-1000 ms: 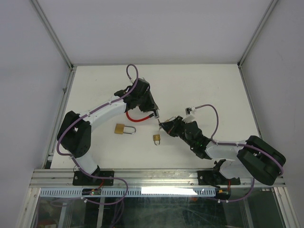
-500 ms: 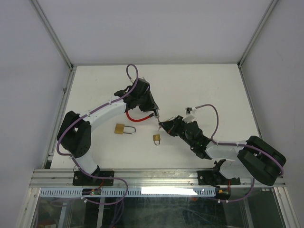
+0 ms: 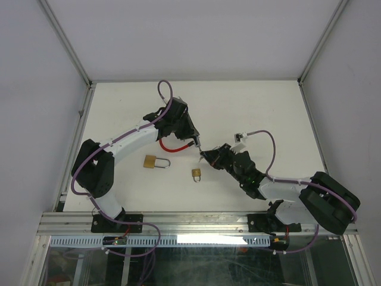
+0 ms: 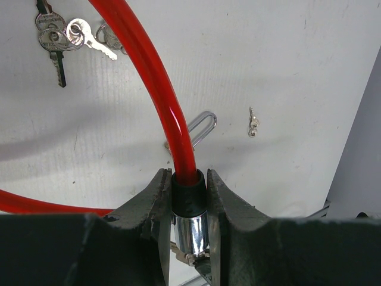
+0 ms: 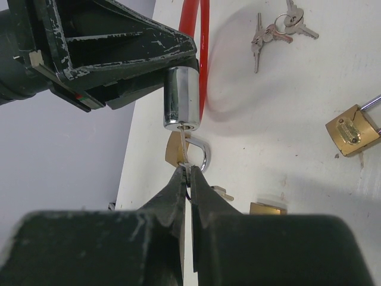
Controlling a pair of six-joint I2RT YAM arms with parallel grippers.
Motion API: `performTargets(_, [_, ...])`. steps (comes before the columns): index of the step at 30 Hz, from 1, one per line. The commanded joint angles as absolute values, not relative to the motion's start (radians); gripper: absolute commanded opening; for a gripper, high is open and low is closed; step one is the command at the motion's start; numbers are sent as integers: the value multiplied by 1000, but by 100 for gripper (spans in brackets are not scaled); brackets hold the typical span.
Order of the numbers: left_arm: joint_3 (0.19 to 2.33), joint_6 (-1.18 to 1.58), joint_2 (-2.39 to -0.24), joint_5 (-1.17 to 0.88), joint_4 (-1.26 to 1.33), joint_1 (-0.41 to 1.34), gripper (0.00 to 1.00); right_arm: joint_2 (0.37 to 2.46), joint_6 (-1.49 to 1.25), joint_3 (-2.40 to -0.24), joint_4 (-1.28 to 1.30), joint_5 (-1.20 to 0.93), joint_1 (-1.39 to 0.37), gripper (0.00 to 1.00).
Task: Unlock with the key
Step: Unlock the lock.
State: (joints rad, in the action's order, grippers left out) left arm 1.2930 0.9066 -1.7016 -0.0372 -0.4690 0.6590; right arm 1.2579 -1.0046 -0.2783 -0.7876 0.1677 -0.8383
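A red cable lock [image 3: 172, 146] ends in a black collar and a chrome cylinder [image 5: 180, 98]. My left gripper [image 4: 189, 179] is shut on that collar and cylinder [image 4: 190, 229] and holds it above the table; it also shows in the top view [image 3: 191, 141]. My right gripper [image 5: 189, 170] is shut on a small silver key [image 5: 186, 152]. The key's blade tip is in the keyhole on the cylinder's end face. In the top view the right gripper [image 3: 202, 156] meets the left one at mid-table.
A brass padlock [image 3: 156, 161] lies left of the grippers and a smaller one [image 3: 196, 174] below them. A bunch of keys [image 4: 59, 39] and a single small key [image 4: 253, 122] lie on the white table. Another brass padlock [image 5: 352, 131] lies to the right in the right wrist view.
The right gripper has edged slightly toward the lock cylinder with the key. The left arm has not moved.
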Motion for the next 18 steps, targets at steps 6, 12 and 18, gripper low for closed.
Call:
performTargets(6, [1299,931,-1657,-80,-403,655,0,1278,-1015,-291,-851,180,-831,0])
performTargets(12, [1301,931,-1655,-81,-404,655,0,1290,-1023,-290,-864,174,-831,0])
performTargets(18, [1295,930,-1654,-89,-403,655,0,1268,-1024,-283,-872,186,-831,0])
